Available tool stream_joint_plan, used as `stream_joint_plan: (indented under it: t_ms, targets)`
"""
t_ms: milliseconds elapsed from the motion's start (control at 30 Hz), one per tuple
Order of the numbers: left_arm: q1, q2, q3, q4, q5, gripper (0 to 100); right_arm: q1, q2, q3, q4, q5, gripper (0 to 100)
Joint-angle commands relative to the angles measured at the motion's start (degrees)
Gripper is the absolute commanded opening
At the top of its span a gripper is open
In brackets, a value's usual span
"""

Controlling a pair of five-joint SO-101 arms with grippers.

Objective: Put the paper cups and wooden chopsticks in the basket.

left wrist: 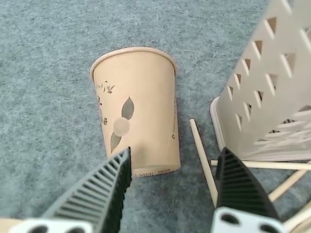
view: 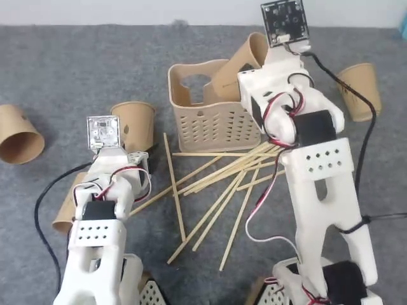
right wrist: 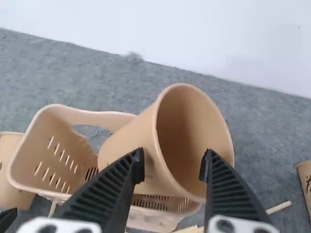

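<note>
A beige slotted basket (view: 213, 121) stands at the table's middle back. One paper cup (view: 238, 67) leans tilted in its far right corner, mouth upward. My right gripper (right wrist: 171, 153) is open just at this cup (right wrist: 180, 131), its jaws either side of the rim wall without closing on it. A second cup (left wrist: 138, 111) lies on its side left of the basket (left wrist: 272, 97). Right before it, my left gripper (left wrist: 177, 153) is open with nothing between its fingers. Several wooden chopsticks (view: 222, 181) lie scattered in front of the basket.
More cups lie on the grey carpet: one at the far left (view: 19, 135), one at the far right (view: 360, 91), one beside the left arm (view: 65, 210). A single chopstick (left wrist: 203, 160) lies between the left gripper's cup and the basket.
</note>
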Motion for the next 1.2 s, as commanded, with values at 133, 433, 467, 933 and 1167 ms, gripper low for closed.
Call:
stream_joint_plan:
  t_ms: [133,433,467,933,1167]
  targets:
    - [-0.3,-1.6,-0.1,-1.4,-0.7,27,-0.4,-0.8,-3.1,-0.7,4.7,1.3]
    - [-0.3,-1.6,-0.1,-1.4,-0.7,27,-0.5,-0.5,-8.8,5.3,12.0,0.8]
    - [-0.3,-1.6,-0.1,-1.4,-0.7,27,-0.6,-0.7,-8.8,5.1,13.5,0.8]
    - [-0.3,-1.6,-0.1,-1.4,-0.7,27,-0.8,7.3,-8.0,5.6,21.5,2.1]
    - [-0.3,-1.6,-0.1,-1.5,-0.7,27,-0.7,3.6,-8.1,6.5,15.8,24.0]
